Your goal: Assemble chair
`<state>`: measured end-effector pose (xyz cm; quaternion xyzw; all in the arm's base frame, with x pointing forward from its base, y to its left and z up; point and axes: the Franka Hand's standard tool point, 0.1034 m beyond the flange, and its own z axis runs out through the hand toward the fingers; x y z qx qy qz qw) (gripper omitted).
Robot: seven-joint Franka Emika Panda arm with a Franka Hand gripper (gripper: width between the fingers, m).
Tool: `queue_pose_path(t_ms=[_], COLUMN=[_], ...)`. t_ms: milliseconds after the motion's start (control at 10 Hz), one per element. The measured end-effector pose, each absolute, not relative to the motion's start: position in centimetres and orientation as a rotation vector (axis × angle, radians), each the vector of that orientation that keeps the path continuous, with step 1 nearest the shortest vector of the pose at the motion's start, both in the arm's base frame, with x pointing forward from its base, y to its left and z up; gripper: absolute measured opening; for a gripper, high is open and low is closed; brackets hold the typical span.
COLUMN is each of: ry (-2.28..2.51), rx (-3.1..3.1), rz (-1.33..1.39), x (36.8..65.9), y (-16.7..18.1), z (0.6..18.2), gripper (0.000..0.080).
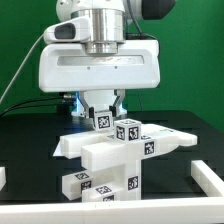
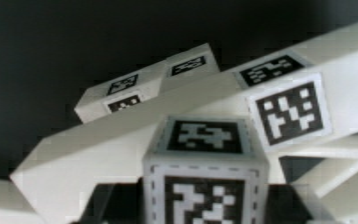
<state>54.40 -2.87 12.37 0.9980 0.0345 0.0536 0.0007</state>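
The chair [image 1: 105, 165] is a partly joined stack of matte white tagged parts in the middle of the black table. A flat slab [image 1: 160, 140] juts toward the exterior view's right, above notched blocks [image 1: 95, 183]. My gripper [image 1: 102, 110] hangs straight over the stack, shut on a small tagged post [image 1: 101, 121] that stands at its top. In the wrist view that post [image 2: 206, 145] fills the gap between the dark fingers [image 2: 119, 205] of the gripper [image 2: 202, 212]. Behind it lie a tagged slab [image 2: 149, 88] and a tagged block [image 2: 286, 108].
A second tagged block [image 1: 127, 130] sits next to the held post. White pieces show at the exterior view's right edge [image 1: 210, 182] and left edge [image 1: 3, 178]. A green wall rises behind the black table [image 1: 30, 135].
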Motion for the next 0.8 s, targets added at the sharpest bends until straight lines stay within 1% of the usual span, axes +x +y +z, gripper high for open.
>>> queue_pose_path(t_ms=[600, 800], ry=[-0.938, -0.98], rx=[3.043, 3.034], rz=[0.137, 0.136], x=[54.75, 54.75], y=[-2.11, -2.1], z=[12.33, 12.32], gripper=[0.0281, 0.0281])
